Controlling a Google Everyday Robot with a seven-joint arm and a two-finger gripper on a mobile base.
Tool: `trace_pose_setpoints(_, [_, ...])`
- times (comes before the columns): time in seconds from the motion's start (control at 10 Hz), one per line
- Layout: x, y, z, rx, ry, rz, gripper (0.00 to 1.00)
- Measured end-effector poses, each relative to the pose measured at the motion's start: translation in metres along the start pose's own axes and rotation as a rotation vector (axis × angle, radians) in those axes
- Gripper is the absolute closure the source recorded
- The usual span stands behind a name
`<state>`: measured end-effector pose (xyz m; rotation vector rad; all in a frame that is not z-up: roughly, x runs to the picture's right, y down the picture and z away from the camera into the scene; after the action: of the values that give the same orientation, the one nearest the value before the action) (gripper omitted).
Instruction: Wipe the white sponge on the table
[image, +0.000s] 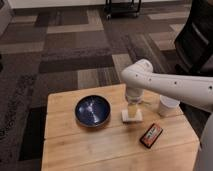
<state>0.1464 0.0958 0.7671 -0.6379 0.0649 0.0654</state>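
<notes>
The white sponge (131, 116) lies flat on the light wooden table (100, 145), right of the blue bowl (93, 110). My gripper (132, 108) hangs straight down from the white arm (170, 86) and is well above the sponge, hiding part of it.
A white cup (168, 107) stands at the table's right edge, behind the arm. A dark-and-orange packet (151, 135) lies near the front right. A dark chair (197, 35) is at the right, a black cart (122, 7) at the far back. Patterned carpet surrounds the table.
</notes>
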Motion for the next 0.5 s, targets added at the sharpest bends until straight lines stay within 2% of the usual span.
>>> trace_pose_setpoints(0.1, [0.0029, 0.0005, 0.0055, -0.007, -0.003, 0.007, 0.35])
trace_pose_setpoints(0.3, [0.0047, 0.0013, 0.0099, -0.013, -0.003, 0.019, 0.49])
trace_pose_setpoints(0.5, [0.0074, 0.0035, 0.0152, -0.024, 0.002, 0.031, 0.78])
